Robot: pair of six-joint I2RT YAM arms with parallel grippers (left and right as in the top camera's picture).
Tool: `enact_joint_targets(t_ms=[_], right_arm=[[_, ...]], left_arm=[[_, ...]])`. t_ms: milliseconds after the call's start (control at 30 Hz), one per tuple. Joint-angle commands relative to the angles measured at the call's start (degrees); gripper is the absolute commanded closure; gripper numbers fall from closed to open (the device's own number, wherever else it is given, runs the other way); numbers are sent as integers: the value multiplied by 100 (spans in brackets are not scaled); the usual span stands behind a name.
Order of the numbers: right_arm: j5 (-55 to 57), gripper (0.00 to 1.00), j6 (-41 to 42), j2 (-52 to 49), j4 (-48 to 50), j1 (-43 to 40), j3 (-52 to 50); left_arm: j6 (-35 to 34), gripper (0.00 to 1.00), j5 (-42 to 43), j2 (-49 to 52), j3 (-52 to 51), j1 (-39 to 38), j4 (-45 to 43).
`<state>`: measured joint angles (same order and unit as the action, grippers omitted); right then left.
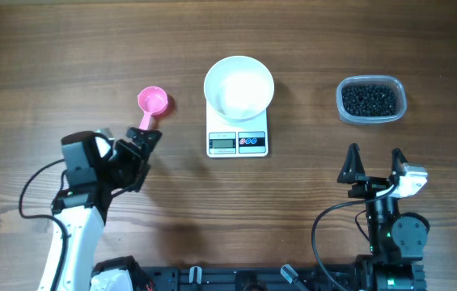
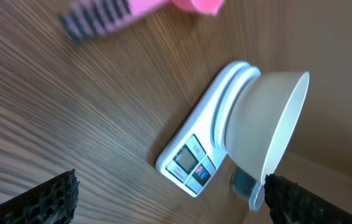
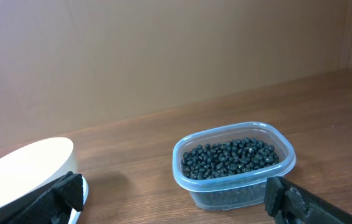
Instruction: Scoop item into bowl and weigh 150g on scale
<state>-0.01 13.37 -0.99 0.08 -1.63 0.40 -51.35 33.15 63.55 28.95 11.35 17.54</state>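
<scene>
The tiny black beads fill a clear plastic tub right of the small white rectangular scale — the round white bowl sits on it. A pink plastic scoop lies left of the scale; the left hand and the right hand both gape wide — empty.

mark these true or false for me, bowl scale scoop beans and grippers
1. The white bowl sits on the scale. True.
2. The left gripper holds the pink scoop. False: the scoop lies on the table, and the gripper is open near its handle.
3. The black beans are in the clear tub. True.
4. The bowl already holds beans. False: it looks empty.
5. The right gripper is shut. False: it is open.
</scene>
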Motion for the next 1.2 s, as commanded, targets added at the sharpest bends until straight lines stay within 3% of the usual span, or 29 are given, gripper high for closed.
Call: enact_joint_targets(t_ms=[0,167,333,433,1167], right_arm=[[-11,0,20,57,26,-17,-9],[-11,0,17,57,26,-17,-9],[-11,0,17,57,26,-17,-9],[-13,0,15,57,26,-17,-9],[-11,0,17,57,28,-17,-9]], left_arm=[[748,0,323,15,70,341,22],[898,1,533,15,-264,614,-197],[846,0,1589,15,-1113,1082,-1759],[721,0,1764,17,-1534,1408,-2308],[748,0,1325,621,-1749,1617,-3082]])
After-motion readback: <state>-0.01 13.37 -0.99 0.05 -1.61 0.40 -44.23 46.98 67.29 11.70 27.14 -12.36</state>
